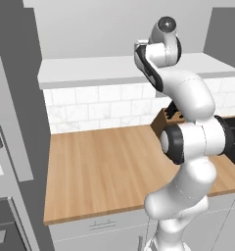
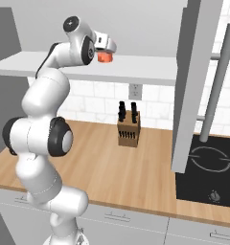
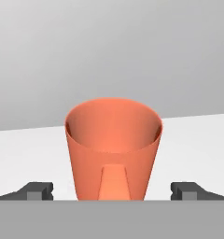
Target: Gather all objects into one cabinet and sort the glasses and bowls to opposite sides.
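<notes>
While your jaws stand parted, gripping nothing, the handled orange-red cup [image 3: 113, 147] sits upright on the white shelf board [image 3: 198, 140] between them; judge it placed, so next back straight out.
</notes>
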Motion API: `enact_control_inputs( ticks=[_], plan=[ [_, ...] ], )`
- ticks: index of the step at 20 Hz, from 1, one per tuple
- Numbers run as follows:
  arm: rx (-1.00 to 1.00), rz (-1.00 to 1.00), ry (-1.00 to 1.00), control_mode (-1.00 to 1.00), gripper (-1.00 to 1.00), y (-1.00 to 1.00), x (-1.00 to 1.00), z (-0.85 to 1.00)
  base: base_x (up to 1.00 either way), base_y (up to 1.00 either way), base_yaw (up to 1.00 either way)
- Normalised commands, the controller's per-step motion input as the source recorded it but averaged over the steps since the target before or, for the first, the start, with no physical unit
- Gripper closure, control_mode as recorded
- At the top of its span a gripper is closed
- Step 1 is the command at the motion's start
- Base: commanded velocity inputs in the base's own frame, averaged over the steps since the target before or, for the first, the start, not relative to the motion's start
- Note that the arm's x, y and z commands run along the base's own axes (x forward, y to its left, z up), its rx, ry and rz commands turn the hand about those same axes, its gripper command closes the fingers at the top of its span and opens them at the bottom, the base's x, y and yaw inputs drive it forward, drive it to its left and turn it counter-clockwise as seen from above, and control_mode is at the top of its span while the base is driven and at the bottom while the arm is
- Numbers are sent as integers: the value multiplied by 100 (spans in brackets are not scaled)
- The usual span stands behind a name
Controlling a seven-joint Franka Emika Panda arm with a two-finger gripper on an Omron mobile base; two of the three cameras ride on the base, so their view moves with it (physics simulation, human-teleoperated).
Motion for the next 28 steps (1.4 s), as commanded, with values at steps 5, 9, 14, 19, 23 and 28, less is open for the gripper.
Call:
enact_control_inputs(
  ticks=[5,9,14,19,23,28],
  plan=[
    [0,0,0,-100,100,0,28,0,0,0,0],
    [0,0,0,-100,100,0,16,0,0,0,0],
    [0,-1,0,-100,100,0,11,0,0,0,0],
    [0,-1,0,-100,100,0,7,0,0,0,0],
    [0,0,-6,-100,100,0,-21,1,0,0,0],
    [0,0,-16,-100,100,0,-49,0,0,0,0]
  ],
)
